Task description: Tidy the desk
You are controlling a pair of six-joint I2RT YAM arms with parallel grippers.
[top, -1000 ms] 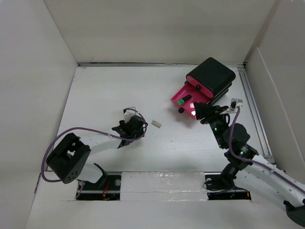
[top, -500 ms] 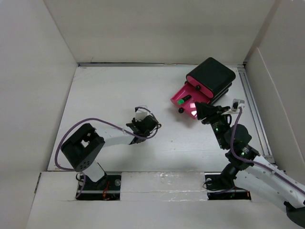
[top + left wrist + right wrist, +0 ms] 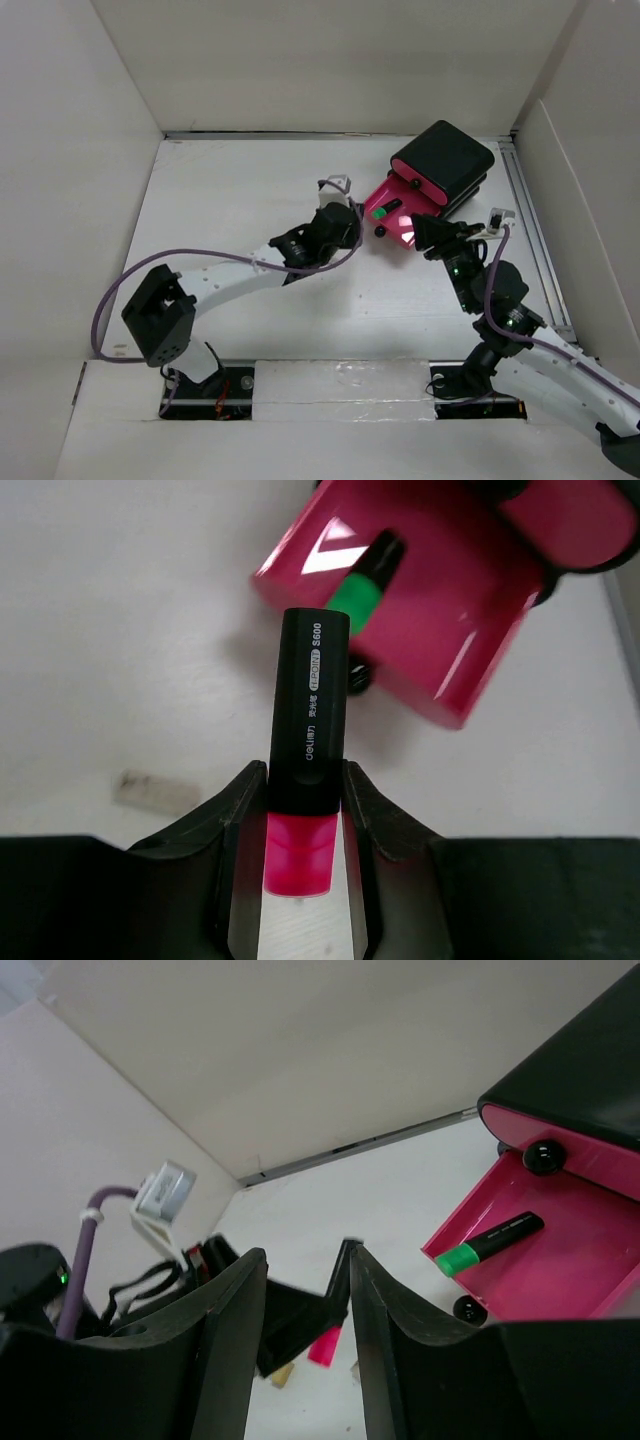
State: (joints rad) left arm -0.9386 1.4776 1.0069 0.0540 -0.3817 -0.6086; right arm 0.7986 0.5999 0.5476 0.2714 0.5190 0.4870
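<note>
The counter (image 3: 230, 190) lies under both jaws, matte white and near square, so I read no long axis in it. My left jaws are clamped on a highlighter (image 3: 310, 700), its pink end between them and its black body pointing straight ahead at the open pink drawer (image 3: 470, 630) just beyond. A small pale block (image 3: 155, 790) left of them is blurred. My right jaws stand apart, empty.

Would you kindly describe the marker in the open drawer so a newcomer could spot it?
At the desk's far right sits a black box with a pink drawer pulled open. The marker lies inside: black with a green end, unlike the pink-ended marker the left tool holds.
</note>
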